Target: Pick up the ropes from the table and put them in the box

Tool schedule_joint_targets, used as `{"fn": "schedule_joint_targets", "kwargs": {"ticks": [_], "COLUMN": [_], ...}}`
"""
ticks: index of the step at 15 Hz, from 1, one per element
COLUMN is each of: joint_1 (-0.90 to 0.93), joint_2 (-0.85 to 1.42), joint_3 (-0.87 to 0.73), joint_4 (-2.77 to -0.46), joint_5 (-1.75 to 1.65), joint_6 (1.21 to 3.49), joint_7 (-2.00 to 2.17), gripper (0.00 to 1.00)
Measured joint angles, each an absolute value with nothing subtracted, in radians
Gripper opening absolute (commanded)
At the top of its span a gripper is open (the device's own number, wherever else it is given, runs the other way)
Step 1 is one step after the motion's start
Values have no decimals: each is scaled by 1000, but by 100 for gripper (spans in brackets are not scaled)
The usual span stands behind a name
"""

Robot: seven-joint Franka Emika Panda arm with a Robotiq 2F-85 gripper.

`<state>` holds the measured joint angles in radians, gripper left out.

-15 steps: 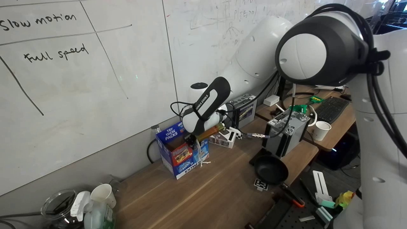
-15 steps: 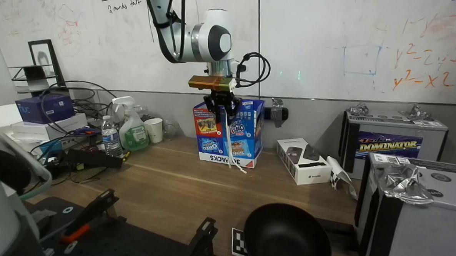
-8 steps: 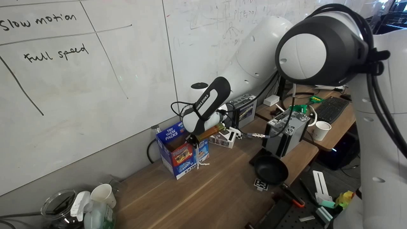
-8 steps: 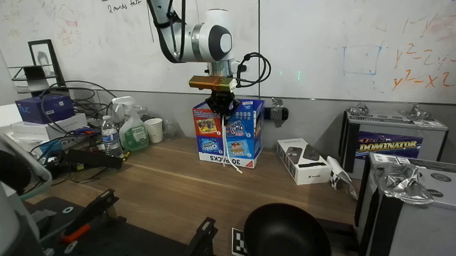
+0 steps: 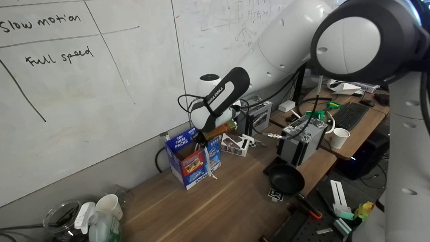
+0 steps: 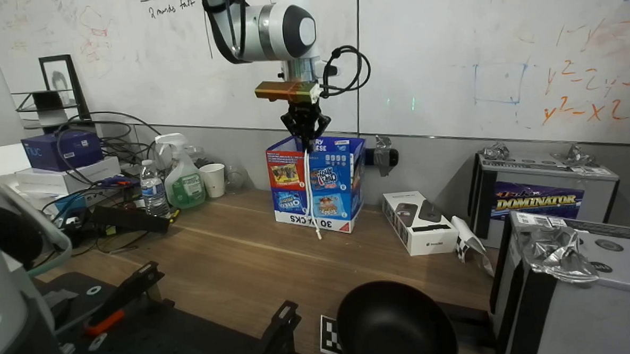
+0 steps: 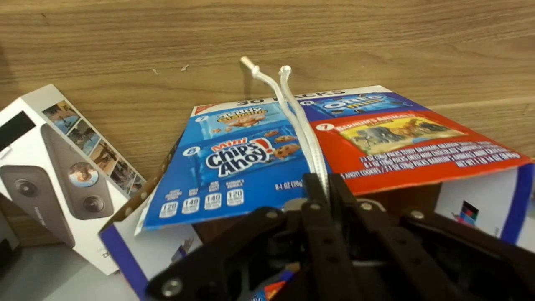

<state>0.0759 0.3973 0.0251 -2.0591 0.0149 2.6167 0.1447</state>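
Note:
A white rope [image 7: 307, 138] hangs doubled from my gripper, with knotted ends. It hangs down the printed front of the box in both exterior views [image 5: 207, 158] [image 6: 309, 193]. The box [image 6: 284, 173] is an open-topped blue and red snack carton against the wall; its front wall [image 7: 250, 159] fills the middle of the wrist view. My gripper [image 7: 327, 180] is shut on the rope, pointing down just above the box's front rim in both exterior views [image 5: 205, 144] [image 6: 307, 146]. The rope's lower ends reach near the bottom of the box. Most of the box's inside is hidden.
A white product box [image 6: 420, 220] stands beside the carton. A black pan [image 6: 396, 322] and grey battery cases [image 6: 580, 293] stand nearer. A spray bottle [image 6: 182, 175], water bottle [image 6: 153, 189] and paper cup [image 6: 213, 180] stand farther along. The whiteboard [image 5: 100, 101] rises behind the carton.
My gripper has risen and its fingers have drawn together on the rope. The rope hangs straighter, its lower ends swung toward the left in an exterior view.

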Motion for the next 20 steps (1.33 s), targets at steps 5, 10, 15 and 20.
{"fn": "schedule_joint_targets", "kwargs": {"ticks": [5,10,15,20], "joint_1": [120,129,129,129], "joint_2": [255,169,209,316], "joint_3": [7,4,1,1], "joint_4": [-2080,-2055,-1959,-1901], "joint_5": [-56,-141,-185,-181], "joint_6": [2555,2512,2454,2447], "joint_7": [264,393,505,522], "gripper": [12,11,11,42]}}
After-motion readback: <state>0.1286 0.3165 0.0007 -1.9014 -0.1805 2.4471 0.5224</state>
